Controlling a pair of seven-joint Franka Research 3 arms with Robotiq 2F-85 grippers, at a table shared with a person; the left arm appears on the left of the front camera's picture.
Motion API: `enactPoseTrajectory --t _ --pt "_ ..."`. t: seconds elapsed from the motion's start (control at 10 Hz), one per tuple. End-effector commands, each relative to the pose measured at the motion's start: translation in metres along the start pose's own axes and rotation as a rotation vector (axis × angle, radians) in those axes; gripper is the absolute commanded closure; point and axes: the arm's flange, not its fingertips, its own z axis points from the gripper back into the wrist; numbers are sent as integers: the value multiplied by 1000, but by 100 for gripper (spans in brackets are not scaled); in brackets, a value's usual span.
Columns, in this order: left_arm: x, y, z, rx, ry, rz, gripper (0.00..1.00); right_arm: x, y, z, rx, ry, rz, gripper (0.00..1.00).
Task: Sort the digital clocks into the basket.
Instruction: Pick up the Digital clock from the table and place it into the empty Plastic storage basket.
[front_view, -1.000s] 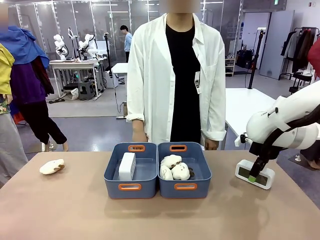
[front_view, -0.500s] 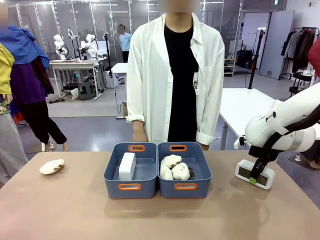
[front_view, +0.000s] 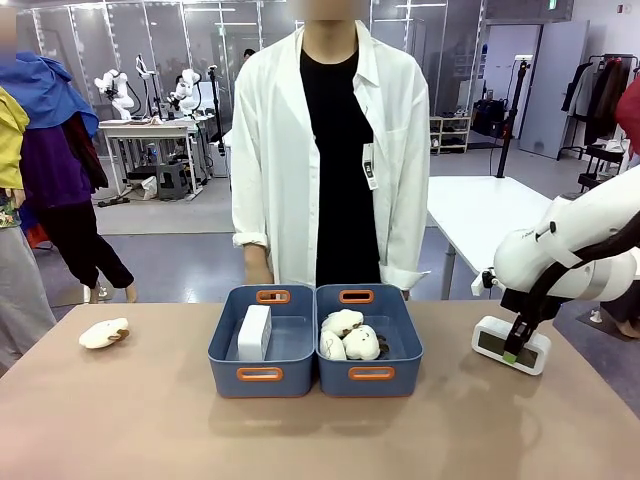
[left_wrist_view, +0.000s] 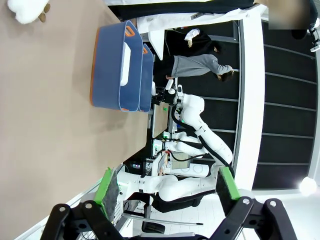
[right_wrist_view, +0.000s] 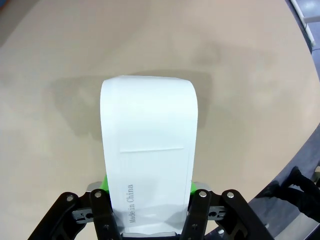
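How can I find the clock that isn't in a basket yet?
Look at the right end of the table, past the two blue baskets. There the right gripper is shut on a white clock. The other clock stands inside a basket; this one is outside.

Glossy white right arm (front_view: 575, 250) at right edge of front frame, rounded shell, fat joint, black cable (front_view: 545, 290) along its underside. Black right gripper (front_view: 511, 352) below it, small green pad at the tip. Along the bottom of the left wrist frame, black left gripper (left_wrist_view: 167, 187): linked fingers (left_wrist_view: 97, 222) with round bolt heads, bright green pads (left_wrist_view: 108, 190). Top centre, person (front_view: 320, 150) in long white open coat (front_view: 265, 150), cuffed sleeves, black top (front_view: 335, 150) underneath, small white tag (front_view: 369, 160) on coat front.
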Motion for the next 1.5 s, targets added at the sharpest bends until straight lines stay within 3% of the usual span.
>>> enactPoseTrajectory --t 0.0,0.2,0.4,0.5,0.8,1.0,1.1,1.3,1.4 --pt "-7 0 2 -1 6 -16 0 1 -1 20 5 -19 -16 100" --pt "-7 0 2 -1 6 -16 0 -10 4 47 65 -30 44 100" --pt "-7 0 2 -1 6 -16 0 -36 22 106 209 -132 186 100" --pt "-7 0 2 -1 6 -16 0 -42 30 126 204 -164 228 100" --pt "-7 0 2 -1 6 -16 0 -42 46 140 177 -204 276 100" --pt "-7 0 2 -1 6 -16 0 -47 45 140 173 -270 196 100" --pt "-7 0 2 -1 6 -16 0 -43 45 150 182 -192 260 100" --pt "-7 0 2 -1 6 -16 0 -43 45 150 182 -192 260 100" --pt "-7 0 2 -1 6 -16 0 -46 44 144 185 -205 239 48"
